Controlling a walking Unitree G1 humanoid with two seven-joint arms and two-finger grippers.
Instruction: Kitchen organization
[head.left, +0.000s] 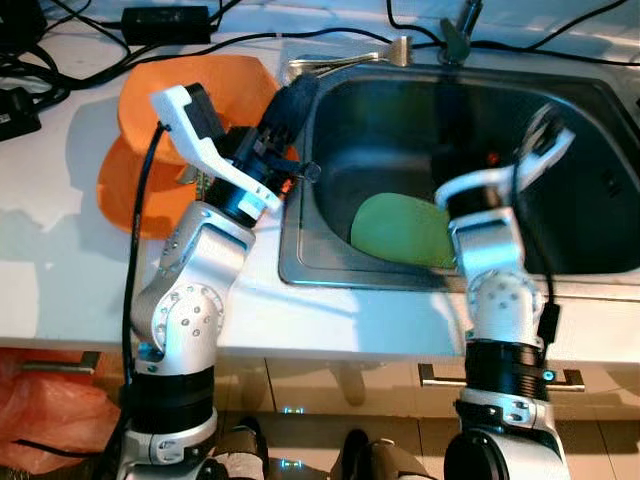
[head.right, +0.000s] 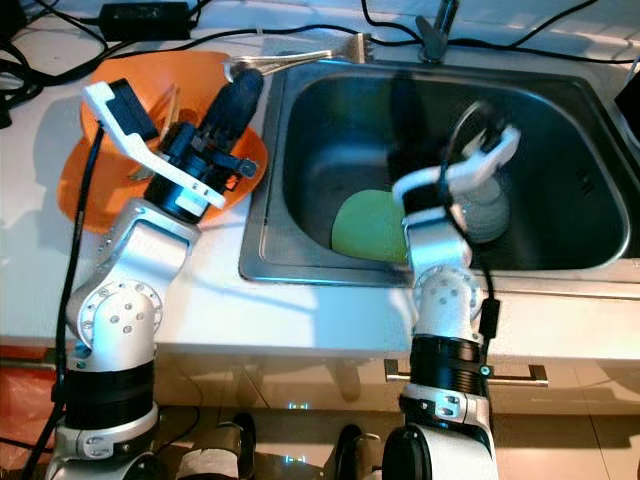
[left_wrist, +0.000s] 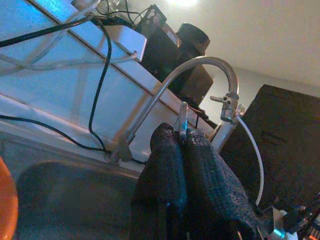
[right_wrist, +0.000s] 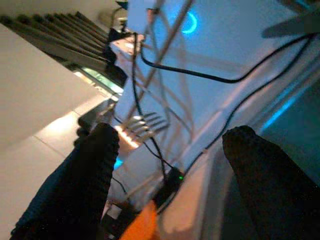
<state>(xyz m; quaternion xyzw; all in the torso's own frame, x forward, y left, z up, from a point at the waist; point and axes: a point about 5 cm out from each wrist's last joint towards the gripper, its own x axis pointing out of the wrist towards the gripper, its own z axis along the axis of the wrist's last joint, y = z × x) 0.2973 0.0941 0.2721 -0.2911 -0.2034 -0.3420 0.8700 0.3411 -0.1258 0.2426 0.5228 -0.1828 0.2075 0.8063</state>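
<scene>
A slim metal utensil is held pinched in the left gripper beside the steel sink, apparently for stowing, while the right gripper is kept spread and empty, so a resting place, perhaps the orange plate, would next be needed

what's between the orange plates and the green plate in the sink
The left gripper, shut on a fork, and the sink rim separate the orange plates from the green plate, per the right eye view.

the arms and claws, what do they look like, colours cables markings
Both arms are silver metal with rounded, bolted joint housings and black cylindrical bands lower down. The left claw and right claw each have two long black fingers with a ribbed, knitted-looking cover. White brackets sit at the wrists. A black cable runs along each arm, and a small cyan light glows near the right arm's base.
</scene>
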